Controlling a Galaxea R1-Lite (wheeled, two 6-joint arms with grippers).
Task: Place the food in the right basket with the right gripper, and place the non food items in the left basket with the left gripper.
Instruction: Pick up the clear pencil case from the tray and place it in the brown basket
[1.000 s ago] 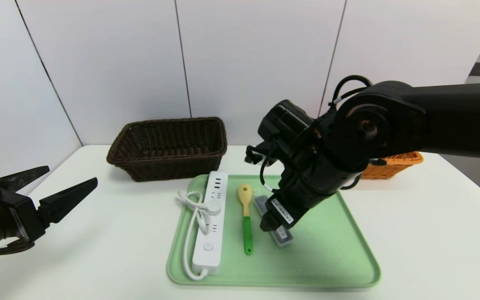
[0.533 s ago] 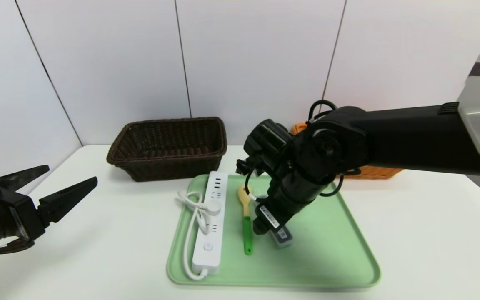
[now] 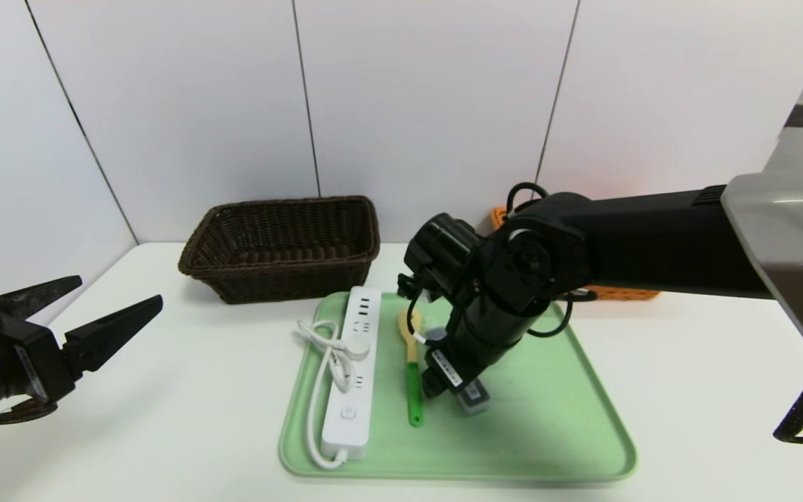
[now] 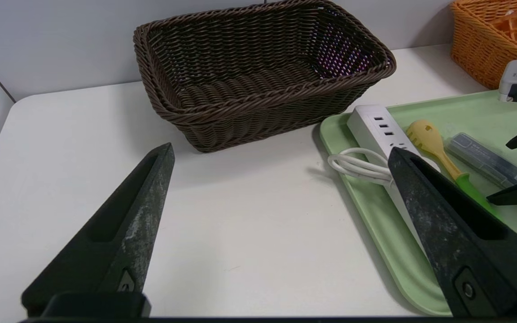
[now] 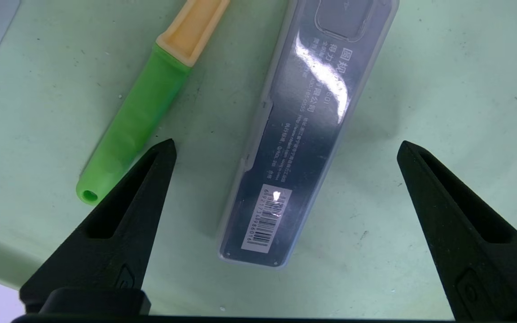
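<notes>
Hovering right gripper (image 5: 285,148) wide open, empty, fingers straddling clear case (image 5: 294,134) to grab; spoon (image 5: 142,107) just outside one finger

baskets: 2 (image 3: 283,244) (image 3: 624,291) | tray: 1 (image 3: 555,432) | power strip: 1 (image 3: 353,376) | spoon: 1 (image 3: 412,369) | plastic case: 1 (image 5: 303,125)

You have a pale green tray (image 3: 569,418) on a white table (image 3: 164,418). On it lie a white power strip (image 3: 353,376), a spoon (image 3: 412,362) with yellow bowl and bright green handle, and a clear grey case (image 5: 303,121) bearing a barcode. The far left basket (image 3: 283,247) is dark brown weave, the right basket (image 4: 478,45) orange. Both grippers' fingers (image 5: 119,224) are black.
</notes>
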